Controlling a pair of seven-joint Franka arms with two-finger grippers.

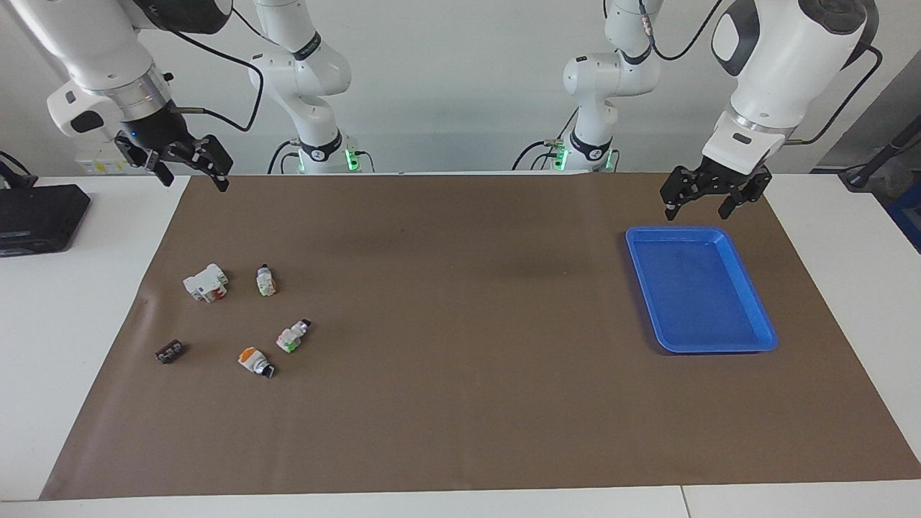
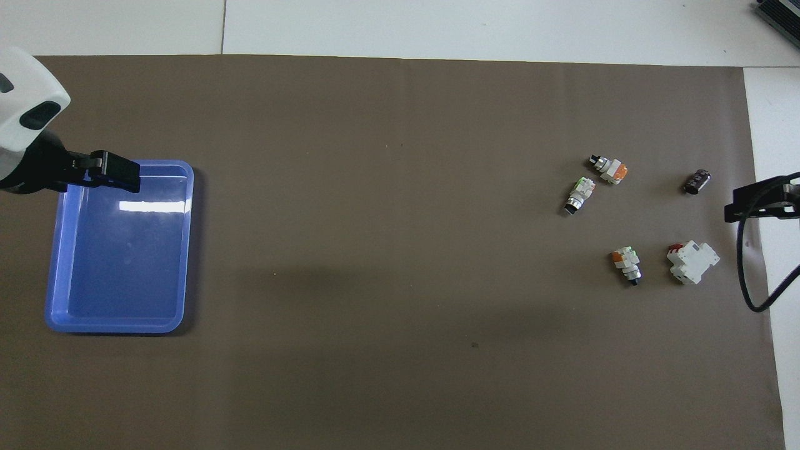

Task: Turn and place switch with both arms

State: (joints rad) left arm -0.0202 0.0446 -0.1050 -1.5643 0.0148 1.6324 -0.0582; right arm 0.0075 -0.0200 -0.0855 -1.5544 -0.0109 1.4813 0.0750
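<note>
The switch [image 1: 265, 280], white with an orange cap, a green patch and a black tip, lies on the brown mat toward the right arm's end; it also shows in the overhead view [image 2: 626, 264]. My right gripper [image 1: 194, 180] hangs open and empty in the air over the mat's edge at the right arm's end, apart from the switch, and shows in the overhead view [image 2: 759, 203]. My left gripper [image 1: 697, 211] hangs open and empty over the near rim of the blue tray [image 1: 701, 232], which also shows in the overhead view [image 2: 187, 250]. The tray is empty.
Beside the switch lie a white breaker block [image 1: 206, 281], a green-faced white switch [image 1: 293, 336], a stubby orange-capped switch [image 1: 255, 361] and a small dark part [image 1: 169, 352]. A black device [image 1: 39, 216] sits off the mat at the right arm's end.
</note>
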